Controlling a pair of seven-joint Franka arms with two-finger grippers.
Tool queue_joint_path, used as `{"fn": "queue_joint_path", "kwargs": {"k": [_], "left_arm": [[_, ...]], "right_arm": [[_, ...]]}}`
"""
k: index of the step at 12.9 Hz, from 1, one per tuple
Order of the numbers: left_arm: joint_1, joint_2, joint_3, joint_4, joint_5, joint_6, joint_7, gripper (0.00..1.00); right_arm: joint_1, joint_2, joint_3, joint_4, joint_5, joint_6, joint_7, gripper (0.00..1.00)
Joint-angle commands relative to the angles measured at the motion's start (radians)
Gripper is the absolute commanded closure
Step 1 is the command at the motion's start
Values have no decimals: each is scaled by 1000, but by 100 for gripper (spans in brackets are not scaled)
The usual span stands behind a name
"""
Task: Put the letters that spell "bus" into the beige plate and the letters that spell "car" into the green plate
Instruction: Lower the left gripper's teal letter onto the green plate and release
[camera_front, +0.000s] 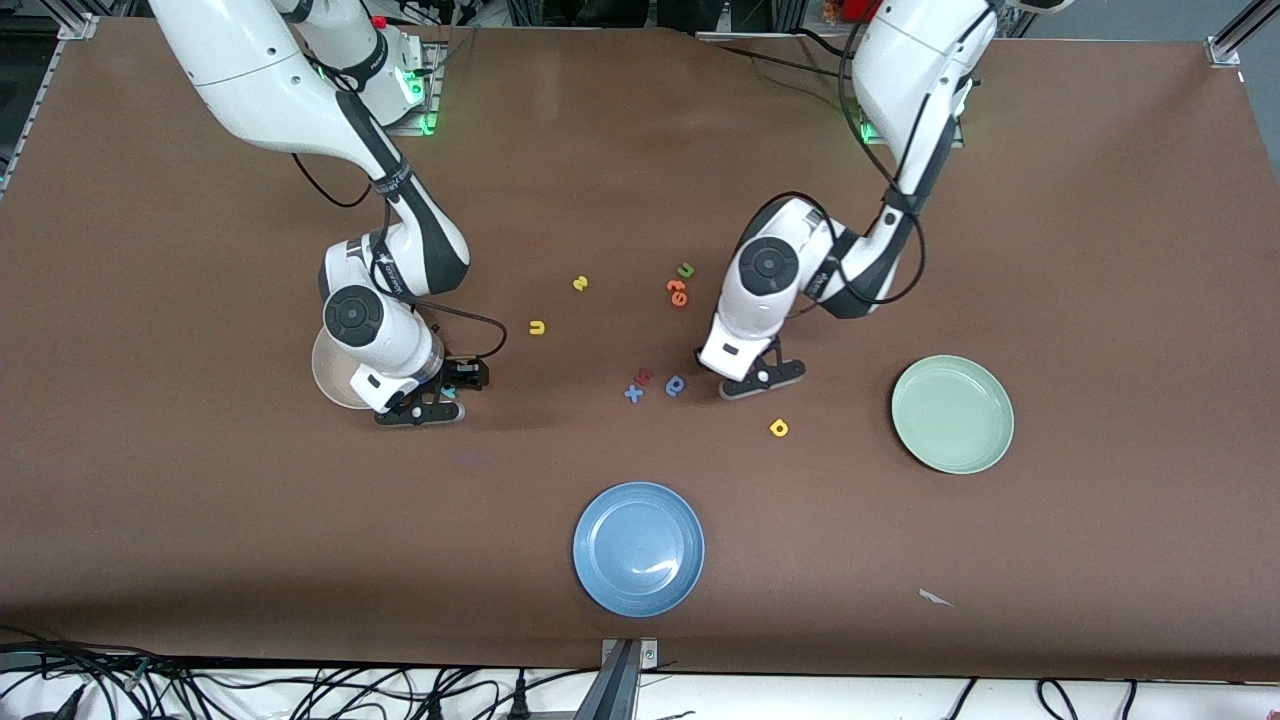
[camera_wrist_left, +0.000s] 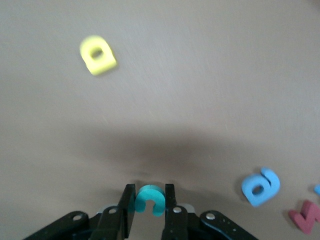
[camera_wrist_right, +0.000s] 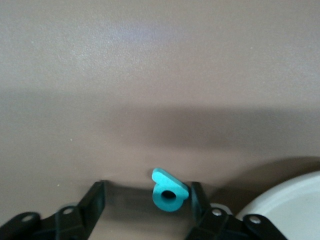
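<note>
Robot lab: framed table (camera_front: 200, 500), cables (camera_front: 300, 690)

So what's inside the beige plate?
No letters lie on the part of the beige plate that shows. The right arm covers most of it, so what lies underneath cannot be seen.

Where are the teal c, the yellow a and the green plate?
teal c (camera_wrist_left: 149, 200), left wrist view, its curved body.
yellow a (camera_front: 779, 428), front view, its middle.
green plate (camera_front: 952, 414), front view, its bare centre.
</note>
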Motion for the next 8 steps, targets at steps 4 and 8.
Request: {"fn": "queue_joint_path", "kwargs": {"k": [4,8], "left_arm": [[245,-80,-6,-11,29,-94,449,95],[392,-77,-5,-17,30,-94,783,95]], "right_arm": [[-3,-44,4,-81,-16,37,9,39],[-6,-45,2,-81,-18,37,-10,53]]}}
